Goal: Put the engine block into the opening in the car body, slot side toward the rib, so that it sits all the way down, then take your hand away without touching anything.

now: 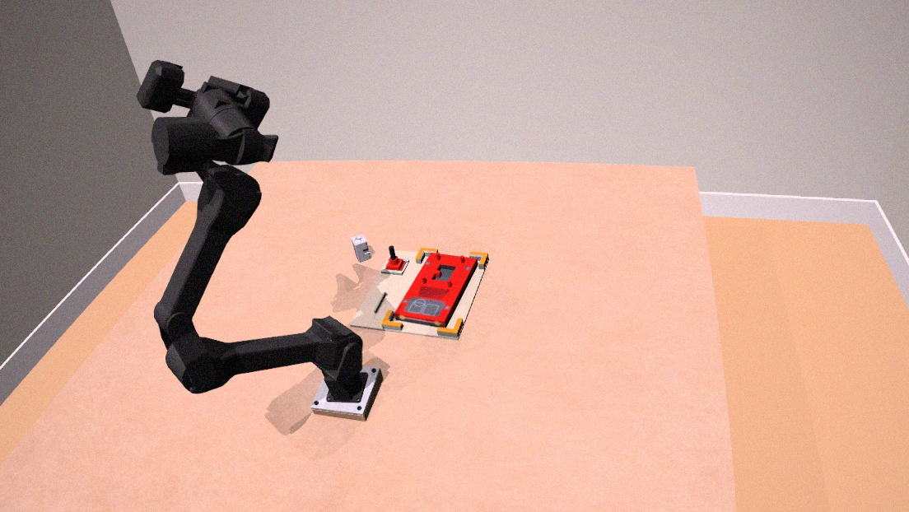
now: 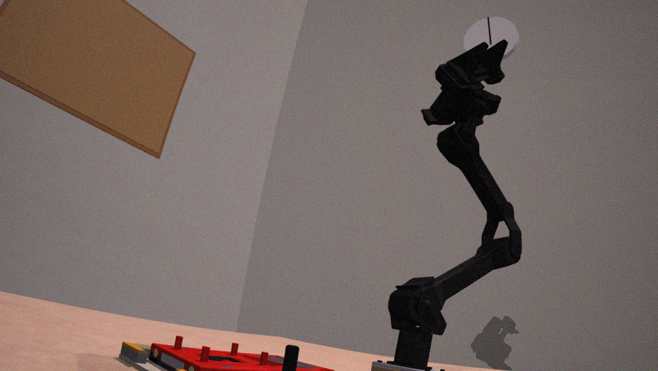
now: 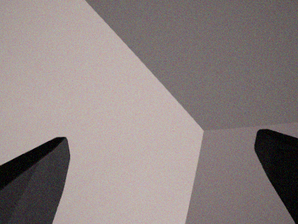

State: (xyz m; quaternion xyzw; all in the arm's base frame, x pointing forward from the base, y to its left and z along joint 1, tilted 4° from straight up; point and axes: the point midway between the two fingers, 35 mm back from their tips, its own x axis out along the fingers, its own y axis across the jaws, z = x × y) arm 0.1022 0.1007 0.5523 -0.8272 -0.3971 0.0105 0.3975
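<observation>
The grey engine block (image 1: 361, 248) stands on the table just off the far left corner of the pale board, with a dark slot in its side. The red car body (image 1: 459, 279) (image 2: 191, 355) lies flat on the board between orange corner brackets. Its opening (image 1: 446, 273) (image 2: 223, 358) shows dark and holds no block. A small red piece, perhaps the rib, shows at the opening's left edge. My gripper (image 2: 496, 42) (image 3: 165, 144) is open and empty, high above the table and far from block and car. The block is not visible in the exterior view or wrist view.
A small red piece with a black post (image 1: 393, 259) (image 2: 290, 356) stands on the board (image 1: 397, 289) between the block and the car. A thin dark rod (image 1: 379, 302) lies on the board's left part. Orange brackets (image 1: 451, 328) (image 1: 425, 253) rise at the car's corners.
</observation>
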